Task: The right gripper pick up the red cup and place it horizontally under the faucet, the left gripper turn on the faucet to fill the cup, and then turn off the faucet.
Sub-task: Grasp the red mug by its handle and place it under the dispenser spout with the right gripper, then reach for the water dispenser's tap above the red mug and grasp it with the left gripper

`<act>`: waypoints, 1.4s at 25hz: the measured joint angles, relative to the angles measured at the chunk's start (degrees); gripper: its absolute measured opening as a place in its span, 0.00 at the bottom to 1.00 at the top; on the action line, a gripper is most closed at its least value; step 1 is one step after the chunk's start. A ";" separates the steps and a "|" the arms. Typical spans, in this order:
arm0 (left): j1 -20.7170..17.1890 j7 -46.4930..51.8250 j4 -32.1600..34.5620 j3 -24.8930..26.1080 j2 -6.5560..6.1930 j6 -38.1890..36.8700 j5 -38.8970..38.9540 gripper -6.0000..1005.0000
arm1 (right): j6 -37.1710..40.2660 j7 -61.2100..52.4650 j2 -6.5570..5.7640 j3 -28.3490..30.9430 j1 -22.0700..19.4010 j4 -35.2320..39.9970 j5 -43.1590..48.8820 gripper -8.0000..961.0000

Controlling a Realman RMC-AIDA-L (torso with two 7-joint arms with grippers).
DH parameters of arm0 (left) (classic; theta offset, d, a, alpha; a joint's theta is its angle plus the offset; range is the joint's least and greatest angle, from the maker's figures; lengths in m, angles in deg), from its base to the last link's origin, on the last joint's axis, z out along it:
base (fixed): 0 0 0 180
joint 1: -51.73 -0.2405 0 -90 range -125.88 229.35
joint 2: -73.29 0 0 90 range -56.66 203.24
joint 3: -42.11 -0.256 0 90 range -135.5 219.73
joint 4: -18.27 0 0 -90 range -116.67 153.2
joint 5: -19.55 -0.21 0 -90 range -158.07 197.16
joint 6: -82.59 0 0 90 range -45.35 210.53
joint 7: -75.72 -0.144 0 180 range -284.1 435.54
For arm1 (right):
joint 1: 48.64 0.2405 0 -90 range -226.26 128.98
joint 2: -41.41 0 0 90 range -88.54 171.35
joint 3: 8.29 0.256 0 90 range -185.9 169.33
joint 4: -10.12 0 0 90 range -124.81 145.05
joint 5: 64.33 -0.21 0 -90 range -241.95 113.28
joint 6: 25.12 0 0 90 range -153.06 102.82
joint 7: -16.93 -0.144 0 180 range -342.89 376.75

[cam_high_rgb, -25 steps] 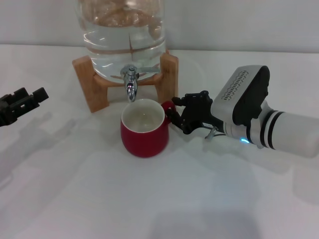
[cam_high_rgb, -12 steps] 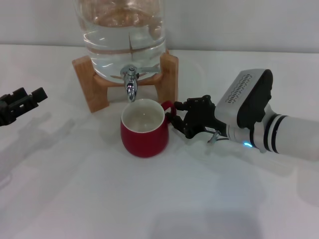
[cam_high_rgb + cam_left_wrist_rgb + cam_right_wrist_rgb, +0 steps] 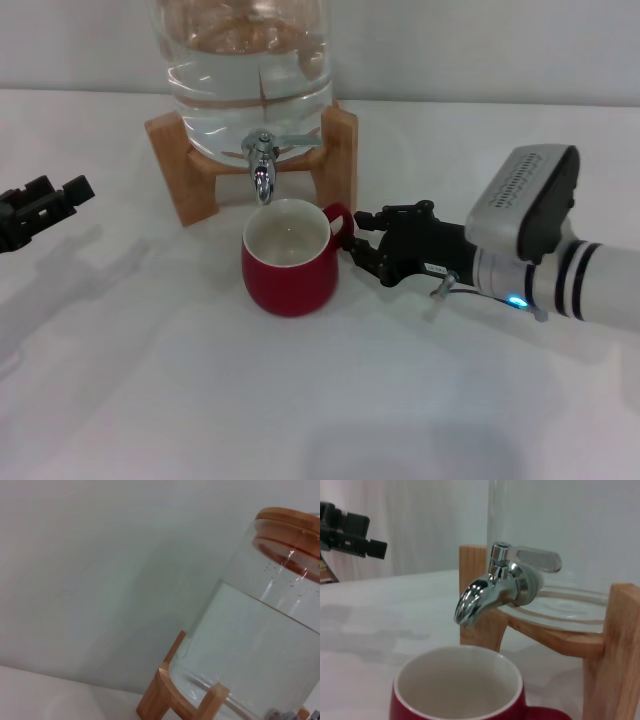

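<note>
Red cup [image 3: 290,258] stands upright on the white bench [image 3: 200,400], mouth up, white inside and empty, directly below the faucet [image 3: 261,167]; in the right wrist view the chrome spout [image 3: 490,592] hangs just above the cup rim [image 3: 457,680], with the thin lever handle [image 3: 537,560] lying flat across the top. The faucet is fitted to a clear glass water dispenser [image 3: 250,60] that sits in a wooden stand [image 3: 180,165], at 12 o'clock from the cup. The cup's small loop handle [image 3: 338,215] points toward 3 o'clock. Right gripper [image 3: 362,243] lies low over the bench at 3 o'clock from the cup, jaws released, fingertips just beside the loop handle with a narrow gap showing, not grasping it; its ribbed grey-white wrist housing [image 3: 525,200] extends away toward 3 o'clock. Left gripper [image 3: 45,205] hovers well apart at 9 o'clock from the cup, near the head view's edge; its jaws stand open. The left wrist view shows only the dispenser's water-filled glass wall [image 3: 260,645], its wooden lid [image 3: 290,525] and a portion of the stand [image 3: 170,695].
</note>
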State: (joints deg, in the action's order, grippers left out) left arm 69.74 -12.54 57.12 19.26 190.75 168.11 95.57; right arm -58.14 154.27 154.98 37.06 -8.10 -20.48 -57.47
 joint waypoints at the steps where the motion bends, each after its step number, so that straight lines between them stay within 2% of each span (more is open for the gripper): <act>1: 0.00 0.00 0.00 0.00 0.00 0.00 0.00 0.89 | -1.18 -0.59 -0.31 0.01 -0.28 -0.02 0.00 0.31; 6: -0.02 0.35 0.00 0.25 -0.23 -0.01 -0.55 0.89 | -6.04 -3.77 -2.77 0.12 -1.98 -1.92 0.01 0.31; 12: -0.11 0.72 0.00 0.23 -0.40 -0.12 -0.62 0.89 | -8.87 -10.75 -7.40 2.60 -6.21 -8.25 0.71 0.31; 15: 0.01 0.76 -0.01 0.14 -0.44 -0.41 -0.62 0.89 | -10.78 -18.92 -8.60 6.32 -7.69 -9.24 4.26 0.31; 17: 0.10 0.80 0.00 0.08 -0.48 -0.68 -0.63 0.89 | -12.69 -24.79 -8.62 10.40 -8.90 -9.05 8.49 0.31; 19: 0.15 0.81 -0.01 0.07 -0.52 -0.77 -0.63 0.89 | -13.71 -29.54 -8.14 14.64 -10.53 -9.17 13.09 0.31; 20: 0.18 0.81 -0.01 0.08 -0.55 -0.88 -0.63 0.89 | -14.27 -33.88 -7.44 19.22 -12.39 -9.57 17.61 0.31; 21: 0.19 0.81 -0.01 0.08 -0.56 -0.99 -0.63 0.89 | -14.27 -33.88 -7.44 19.22 -12.39 -9.57 17.61 0.31; 25: 0.09 1.01 -0.01 0.07 -0.57 -1.25 -0.63 0.89 | -16.56 -36.27 -6.16 26.66 -16.16 -9.88 23.68 0.31; 27: -0.06 1.21 -0.01 0.03 -0.58 -1.31 -0.65 0.89 | -17.35 -36.66 -6.17 28.99 -17.49 -10.68 26.07 0.31; 31: -0.16 1.47 -0.01 0.01 -0.71 -1.43 -0.76 0.89 | -21.00 -38.45 -7.34 33.72 -19.22 -12.06 32.75 0.31; 35: 0.05 1.64 0.00 0.00 -0.74 -1.86 -1.30 0.89 | -26.18 -38.08 -7.26 40.44 -20.15 -11.83 39.76 0.32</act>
State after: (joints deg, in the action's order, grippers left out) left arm 69.79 -10.90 57.11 19.26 190.02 166.25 94.27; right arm -84.33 116.19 147.72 77.50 -28.26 -32.30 -17.70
